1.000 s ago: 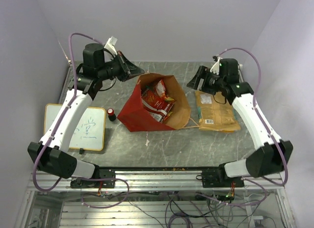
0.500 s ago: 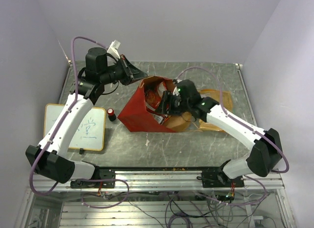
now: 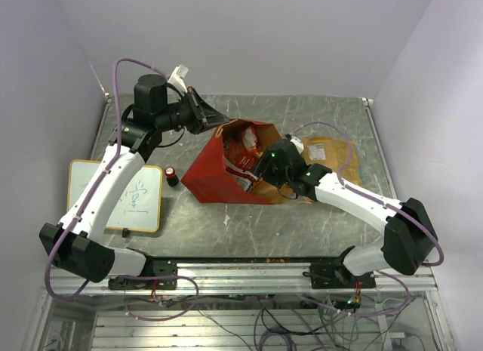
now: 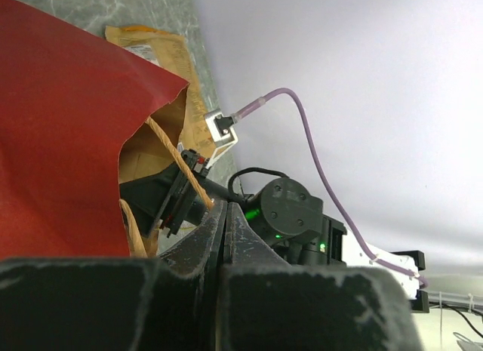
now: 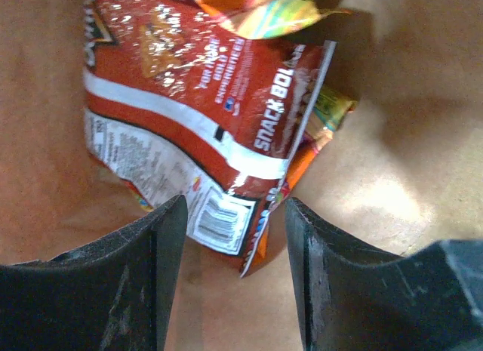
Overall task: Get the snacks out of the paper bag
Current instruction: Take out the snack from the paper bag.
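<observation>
When checking the overhead view, locate the paper bag (image 3: 204, 173) at table centre, lying on its side, mouth toward 3 o'clock. Note the right gripper (image 5: 232, 207) inside that mouth, fingers spread either side of the red packet's (image 5: 189, 87) near corner; contact not discernible. Note the left gripper (image 4: 224, 215) at the bag's 11 o'clock rim, fingers pressed together beside a cord handle (image 4: 177, 166). Find the flat brown parcel (image 3: 332, 151) outside, at 3 o'clock.
</observation>
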`<state>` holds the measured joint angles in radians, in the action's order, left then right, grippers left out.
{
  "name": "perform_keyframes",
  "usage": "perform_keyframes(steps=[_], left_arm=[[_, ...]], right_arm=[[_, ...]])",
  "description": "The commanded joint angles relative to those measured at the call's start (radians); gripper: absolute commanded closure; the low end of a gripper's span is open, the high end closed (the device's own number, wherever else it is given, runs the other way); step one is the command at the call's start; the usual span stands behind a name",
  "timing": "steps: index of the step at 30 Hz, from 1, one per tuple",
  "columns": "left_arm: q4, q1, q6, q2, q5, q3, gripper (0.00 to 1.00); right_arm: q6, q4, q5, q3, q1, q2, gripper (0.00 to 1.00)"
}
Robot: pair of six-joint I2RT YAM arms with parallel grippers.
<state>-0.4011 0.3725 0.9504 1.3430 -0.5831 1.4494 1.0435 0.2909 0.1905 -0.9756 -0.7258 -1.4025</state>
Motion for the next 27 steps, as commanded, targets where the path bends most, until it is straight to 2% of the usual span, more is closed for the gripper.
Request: perform_keyframes(steps=[1,8,19,22,27], left_arm=[[-0.006,0.011,0.0,-0.001,-0.059,-0.017,0.93],[-0.043,0.011,-0.034,-0.002,-0.076,-0.01,0.93],[-0.061,0.011,-0.045,0.002,-0.103,-0.002,0.93],[-0.064,0.011,-0.048,0.001,-0.107,-0.001,0.93],[-0.09,0.011,-0.062,-0.004,-0.095,0.007,0.93]], right_arm=[[0.118,-0.06,0.097,0.048,0.0,-0.006,0.45],[0.129,-0.159,0.072,0.086,0.0,-0.08,0.39],[0.189,-0.38,0.041,0.122,-0.001,-0.187,0.38],[0.196,-0.38,0.042,0.105,0.0,-0.216,0.44],[0.184,-0.375,0.039,0.099,-0.001,-0.204,0.66]])
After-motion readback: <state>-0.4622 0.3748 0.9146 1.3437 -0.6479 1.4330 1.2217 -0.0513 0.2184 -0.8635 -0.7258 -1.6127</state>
